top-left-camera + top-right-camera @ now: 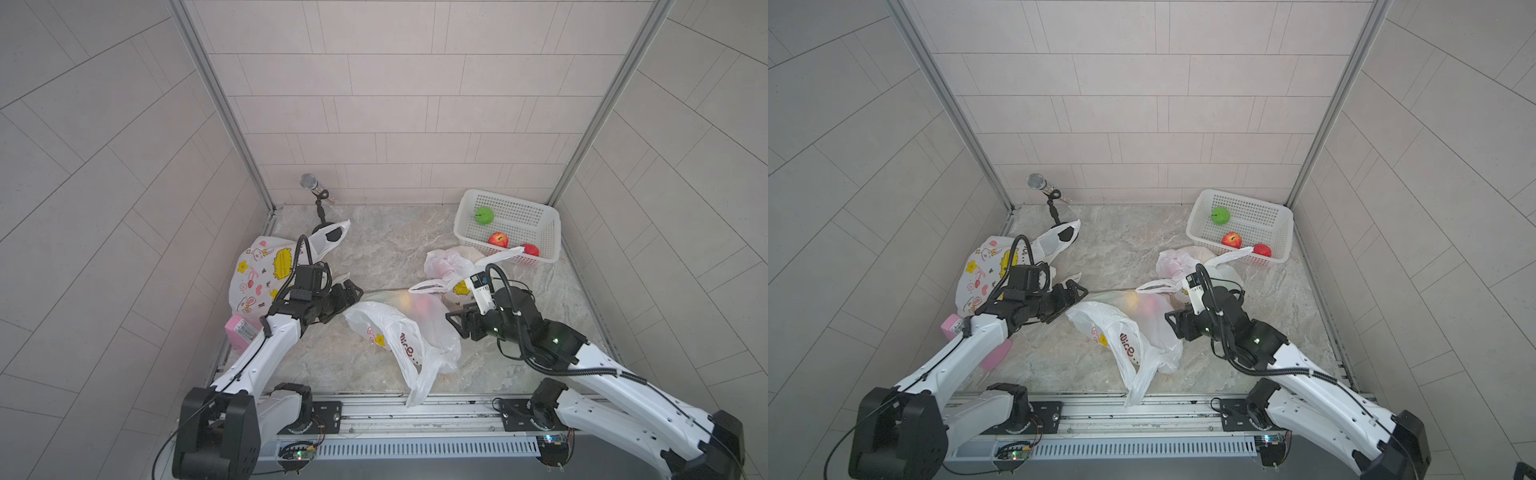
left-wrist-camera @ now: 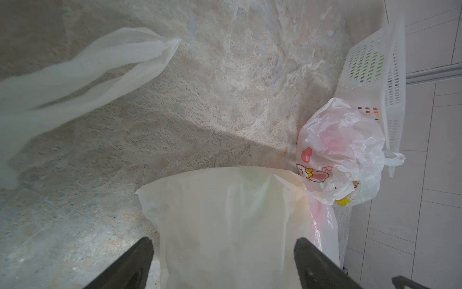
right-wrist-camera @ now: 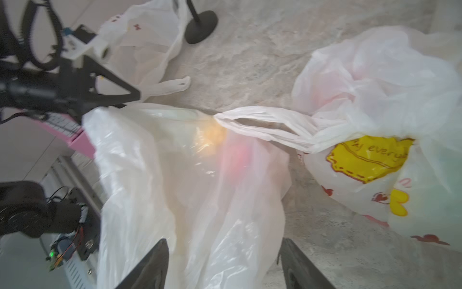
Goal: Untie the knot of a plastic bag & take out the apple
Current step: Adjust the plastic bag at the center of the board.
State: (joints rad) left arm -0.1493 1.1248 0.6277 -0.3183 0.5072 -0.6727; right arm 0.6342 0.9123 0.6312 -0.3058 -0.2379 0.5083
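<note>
In both top views, the white plastic bag (image 1: 399, 332) lies mid-surface (image 1: 395, 249) between the two arms, a reddish apple (image 1: 422, 306) glowing through its film. The left hand (image 1: 354, 293) and right hand (image 1: 454, 323) flank it, both spread wide. In the wrist views, bag film lies between the parted fingers. A white basket (image 1: 550, 232) of fruit stands far right.

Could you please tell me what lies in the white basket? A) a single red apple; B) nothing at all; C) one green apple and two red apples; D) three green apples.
C: in a top view the basket holds one green apple and two red apples.
</note>
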